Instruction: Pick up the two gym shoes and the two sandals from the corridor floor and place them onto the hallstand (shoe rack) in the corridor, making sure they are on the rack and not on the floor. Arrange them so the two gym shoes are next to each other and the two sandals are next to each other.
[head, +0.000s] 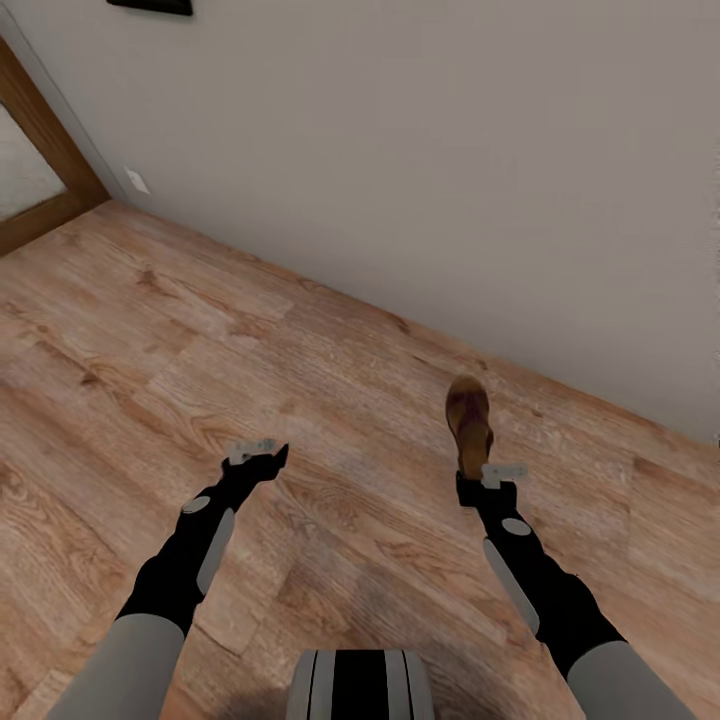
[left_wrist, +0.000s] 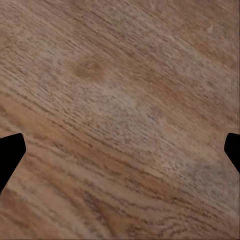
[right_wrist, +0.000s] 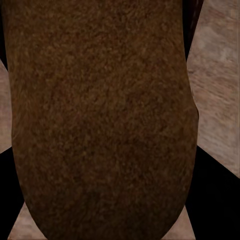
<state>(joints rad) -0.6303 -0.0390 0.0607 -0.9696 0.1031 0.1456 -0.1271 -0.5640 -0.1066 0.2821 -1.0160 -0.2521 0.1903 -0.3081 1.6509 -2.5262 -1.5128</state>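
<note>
The right gripper (head: 478, 482) pinches one brown sandal (head: 468, 418) by its near end. In the head view the sandal sticks out forward from the gripper, pointing toward the wall (head: 450, 150), its far end a darker rounded tip. It sits over the floor (head: 150, 350), a little short of the line where floor meets wall; whether it is raised off the planks cannot be told from this angle. In the right wrist view the sandal (right_wrist: 100, 115) is a broad, rough brown surface running between the two black fingers (right_wrist: 215, 195), which stand at either side against it. Strips of plank (right_wrist: 215, 85) show past its edges.

The left gripper (head: 262, 462) is spread and holds nothing. In the left wrist view its two black fingertips (left_wrist: 10, 152) sit at opposite edges of the frame, well apart, with bare wood grain (left_wrist: 120, 110) between them. In the head view this gripper points down and forward over the planks, well apart from the sandal and level with the right gripper.

Both arms reach forward from grey upper sleeves into black forearms. The robot's base (head: 360, 685) shows at the lower edge, between the arms.

The floor is light brown plank with visible knots. The wall is plain pale grey. A wooden door frame (head: 50, 150) stands at the far left, with a small white plate (head: 137, 181) on the wall just beside it. A dark object (head: 152, 6) hangs at the top edge of the wall; its kind cannot be told.
</note>
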